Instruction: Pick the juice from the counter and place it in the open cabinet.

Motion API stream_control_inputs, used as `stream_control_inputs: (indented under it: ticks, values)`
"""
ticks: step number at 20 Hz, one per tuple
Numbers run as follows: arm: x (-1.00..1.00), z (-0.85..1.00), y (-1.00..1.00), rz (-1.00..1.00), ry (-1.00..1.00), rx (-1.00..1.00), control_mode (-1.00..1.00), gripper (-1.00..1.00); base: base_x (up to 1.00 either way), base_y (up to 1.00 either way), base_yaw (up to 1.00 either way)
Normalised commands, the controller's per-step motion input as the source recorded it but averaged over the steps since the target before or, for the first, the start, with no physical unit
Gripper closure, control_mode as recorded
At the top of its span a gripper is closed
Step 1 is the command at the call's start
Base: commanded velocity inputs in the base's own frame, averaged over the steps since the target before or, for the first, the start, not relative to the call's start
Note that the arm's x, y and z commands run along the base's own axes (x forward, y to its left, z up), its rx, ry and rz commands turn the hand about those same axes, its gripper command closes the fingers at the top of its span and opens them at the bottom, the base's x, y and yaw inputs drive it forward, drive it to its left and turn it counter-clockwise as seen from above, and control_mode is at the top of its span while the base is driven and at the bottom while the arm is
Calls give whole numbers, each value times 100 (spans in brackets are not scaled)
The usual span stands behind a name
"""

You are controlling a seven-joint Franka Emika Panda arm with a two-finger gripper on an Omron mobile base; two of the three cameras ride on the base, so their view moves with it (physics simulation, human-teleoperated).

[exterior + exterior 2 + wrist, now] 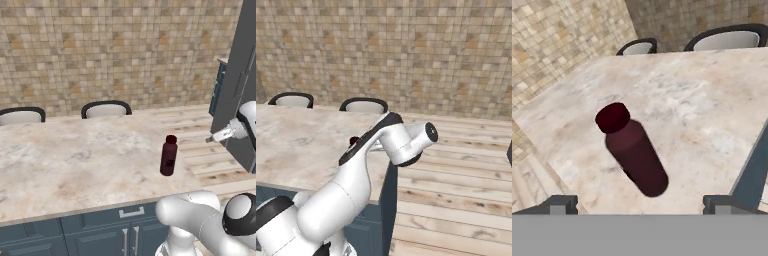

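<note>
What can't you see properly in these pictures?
- Juice: in the right base view the white arm covers all but its cap.
- Gripper: the hand view's bottom edge cuts off all but its fingertips.
- Chairs: the counter hides everything below their backs.

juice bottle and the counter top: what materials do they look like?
Juice: looks like opaque plastic or coated glass, dark maroon and matte with a soft sheen; no see-through liquid, and the cap has the same colour. Which one is open.
Counter: looks like polished stone, marble or similar, given its beige-cream mottled veining and thin flat slab edge over blue drawer fronts.
</note>
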Motion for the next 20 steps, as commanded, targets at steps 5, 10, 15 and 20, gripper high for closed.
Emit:
stream_control_inputs:
  ticks: [5,10,15,20]
  values:
    - [0,-12,0,15,-19,5,-100,-100,0,0,0]
    - [0,-17,3,16,-14,3,-100,-100,0,0,0]
    - [0,-17,8,14,-8,4,-100,-100,0,0,0]
    - [10,-14,6,10,-3,1,-100,-100,0,0,0]
